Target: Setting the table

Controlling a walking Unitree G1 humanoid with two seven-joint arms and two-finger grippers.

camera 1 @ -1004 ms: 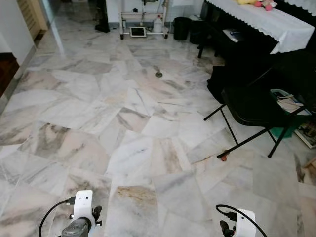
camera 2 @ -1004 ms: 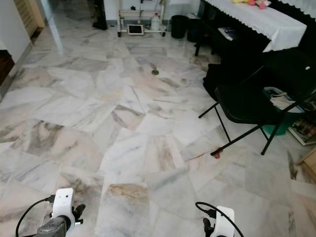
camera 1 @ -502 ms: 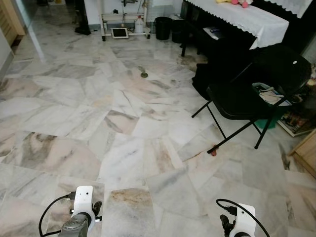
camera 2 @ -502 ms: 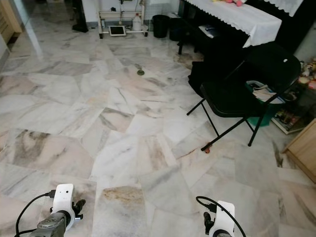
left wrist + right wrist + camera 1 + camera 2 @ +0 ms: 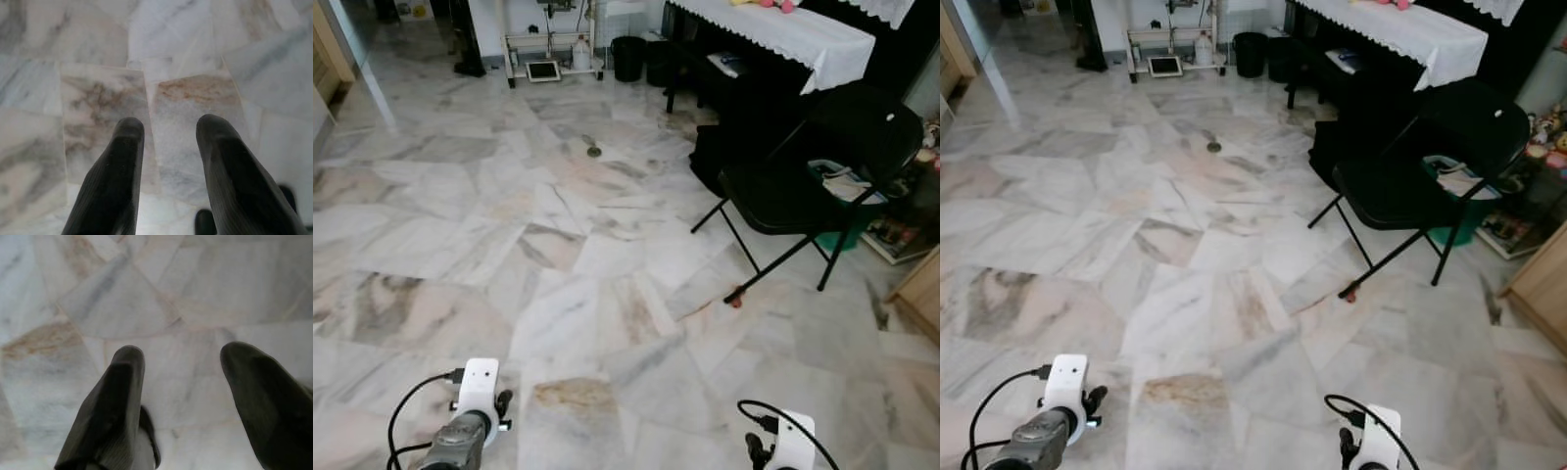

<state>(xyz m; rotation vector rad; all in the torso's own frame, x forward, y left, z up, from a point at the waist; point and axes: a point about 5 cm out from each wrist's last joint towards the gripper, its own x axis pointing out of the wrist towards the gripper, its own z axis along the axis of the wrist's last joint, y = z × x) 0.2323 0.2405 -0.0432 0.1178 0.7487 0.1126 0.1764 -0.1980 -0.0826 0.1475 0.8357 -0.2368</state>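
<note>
Item: transit across marble floor (image 5: 558,255). Left gripper (image 5: 166,128) and right gripper (image 5: 182,355) hang low, fingers parted, holding nothing. Cloth-covered tabletop (image 5: 773,29) stands far right; no tableware visible. Hazard: black folding chair (image 5: 803,186) beside the path, whose splayed legs could catch a foot or arm.

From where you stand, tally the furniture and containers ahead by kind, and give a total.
Black folding chair: 1
Table with white lace cloth: 1
Black bin: 2
Green basket of papers: 1
White low rack: 1
Total: 6
</note>
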